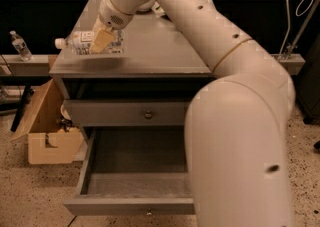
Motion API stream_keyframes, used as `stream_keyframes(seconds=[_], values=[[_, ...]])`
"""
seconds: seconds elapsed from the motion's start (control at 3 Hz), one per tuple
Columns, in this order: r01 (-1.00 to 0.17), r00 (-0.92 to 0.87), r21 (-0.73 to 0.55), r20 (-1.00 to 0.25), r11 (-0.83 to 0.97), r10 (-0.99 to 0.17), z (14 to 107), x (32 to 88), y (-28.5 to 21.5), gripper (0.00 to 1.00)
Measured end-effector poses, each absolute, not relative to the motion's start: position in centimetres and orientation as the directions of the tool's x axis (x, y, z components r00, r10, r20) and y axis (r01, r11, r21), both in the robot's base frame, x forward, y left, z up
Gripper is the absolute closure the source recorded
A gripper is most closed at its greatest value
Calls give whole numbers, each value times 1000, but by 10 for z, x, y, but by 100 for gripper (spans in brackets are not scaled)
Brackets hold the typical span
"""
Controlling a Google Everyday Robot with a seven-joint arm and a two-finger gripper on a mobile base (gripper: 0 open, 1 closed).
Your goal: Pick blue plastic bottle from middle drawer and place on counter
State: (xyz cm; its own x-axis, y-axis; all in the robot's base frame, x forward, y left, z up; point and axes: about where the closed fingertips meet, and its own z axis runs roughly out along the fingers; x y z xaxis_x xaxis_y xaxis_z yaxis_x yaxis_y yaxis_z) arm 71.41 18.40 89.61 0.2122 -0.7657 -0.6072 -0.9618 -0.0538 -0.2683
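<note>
Speckled terrazzo floor [30, 196] underfoot, an open cardboard box [47, 131] left of the grey cabinet [110, 113], a water bottle [19, 46] on the ledge [22, 65] against the dark wall [35, 18]. The hand [102, 46] grips the blue plastic bottle [79, 38] over the bench's [160, 53] left edge.

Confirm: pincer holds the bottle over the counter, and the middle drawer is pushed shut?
Not quite. The camera view shows the middle drawer pulled open and empty, not pushed shut. The rest stands: the pincer holds the bottle over the counter.
</note>
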Motion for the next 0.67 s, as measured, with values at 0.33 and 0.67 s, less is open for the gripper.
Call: stream_keyframes(seconds=[0.33, 0.67], values=[[-972, 199, -222, -627, -72, -753, 892, 723, 215, 81], [-979, 183, -188, -647, -78, -740, 888, 729, 234, 57]])
